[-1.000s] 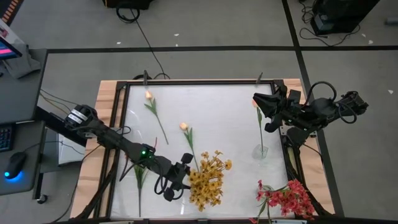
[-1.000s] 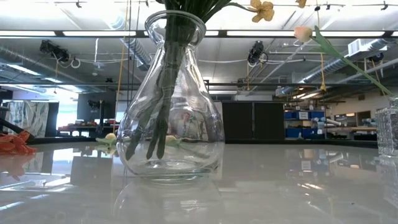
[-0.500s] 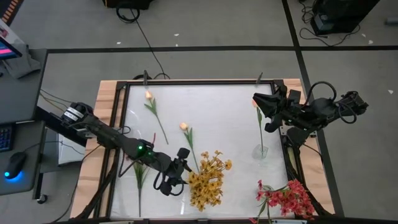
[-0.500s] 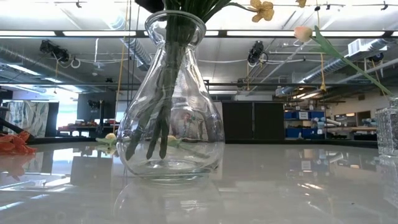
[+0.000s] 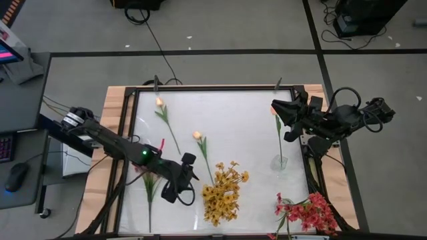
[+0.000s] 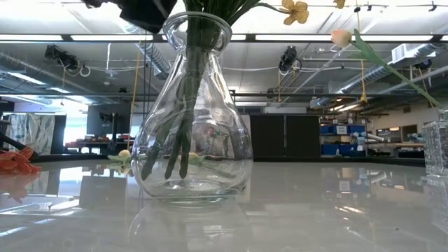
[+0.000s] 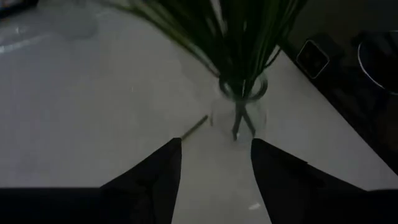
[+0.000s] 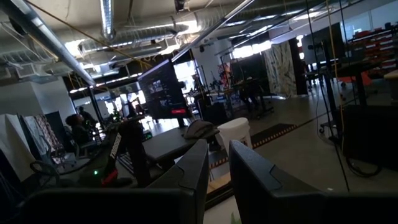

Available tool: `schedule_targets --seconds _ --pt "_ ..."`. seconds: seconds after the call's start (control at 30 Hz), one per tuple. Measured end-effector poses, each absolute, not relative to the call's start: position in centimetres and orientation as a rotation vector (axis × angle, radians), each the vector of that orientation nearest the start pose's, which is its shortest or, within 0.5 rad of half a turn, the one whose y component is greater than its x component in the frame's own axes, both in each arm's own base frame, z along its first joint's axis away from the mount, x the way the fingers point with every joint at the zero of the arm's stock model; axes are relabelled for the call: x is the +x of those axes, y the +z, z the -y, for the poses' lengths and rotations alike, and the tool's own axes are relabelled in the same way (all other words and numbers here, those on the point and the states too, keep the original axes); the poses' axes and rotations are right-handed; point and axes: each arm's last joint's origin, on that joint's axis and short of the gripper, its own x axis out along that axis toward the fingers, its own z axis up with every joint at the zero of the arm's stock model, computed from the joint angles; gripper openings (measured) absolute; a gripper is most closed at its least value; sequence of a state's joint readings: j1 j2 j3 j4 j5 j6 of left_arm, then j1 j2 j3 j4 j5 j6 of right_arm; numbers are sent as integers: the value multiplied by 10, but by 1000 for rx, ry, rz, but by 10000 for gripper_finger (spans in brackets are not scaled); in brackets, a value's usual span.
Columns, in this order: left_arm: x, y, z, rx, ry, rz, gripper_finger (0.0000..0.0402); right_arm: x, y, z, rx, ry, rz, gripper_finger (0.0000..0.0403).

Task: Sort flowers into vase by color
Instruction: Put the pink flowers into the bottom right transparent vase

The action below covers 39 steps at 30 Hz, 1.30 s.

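A clear round-bellied vase [image 6: 192,105] near the table's front edge holds the yellow-orange flowers [image 5: 223,193] by their green stems [image 7: 239,74]. My left gripper [image 7: 214,149] hangs open just left of that vase [image 7: 239,115], slanting down at it, with nothing between its fingers. Two peach tulips [image 5: 162,113] [image 5: 202,150] lie flat on the white table. A third peach tulip [image 5: 277,130] stands in a small glass [image 5: 280,162] at the right. My right gripper [image 8: 219,165] is raised over the right edge, its fingers a narrow gap apart and holding nothing.
The red-pink flowers [image 5: 307,212] lie at the near right corner. A loose red flower on a green stem [image 5: 149,193] lies at the near left, under my left arm. A wooden frame [image 5: 113,133] borders the table. A square glass [image 6: 437,147] shows at the low view's right edge.
My left gripper has drawn back from the yellow flowers toward the table's left edge and tipped its fingers down, further from level. The yellow flowers stay standing in the vase.
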State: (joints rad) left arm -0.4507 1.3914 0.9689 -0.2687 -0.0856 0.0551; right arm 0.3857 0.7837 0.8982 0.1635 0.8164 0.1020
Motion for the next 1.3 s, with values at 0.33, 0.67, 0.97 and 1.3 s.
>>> schedule_targets --seconds 0.33,0.67,0.97,1.3 --pt "236 269 106 131 -218 -811 199 150 401 -38 258 -416 253 75" --pt "205 287 88 -25 -10 -839 199 150 401 -38 258 -416 253 75" --pt "188 303 74 -358 197 -739 199 150 401 -38 258 -416 253 75" --pt "190 306 70 -765 380 -648 199 150 401 -38 258 -416 253 75"
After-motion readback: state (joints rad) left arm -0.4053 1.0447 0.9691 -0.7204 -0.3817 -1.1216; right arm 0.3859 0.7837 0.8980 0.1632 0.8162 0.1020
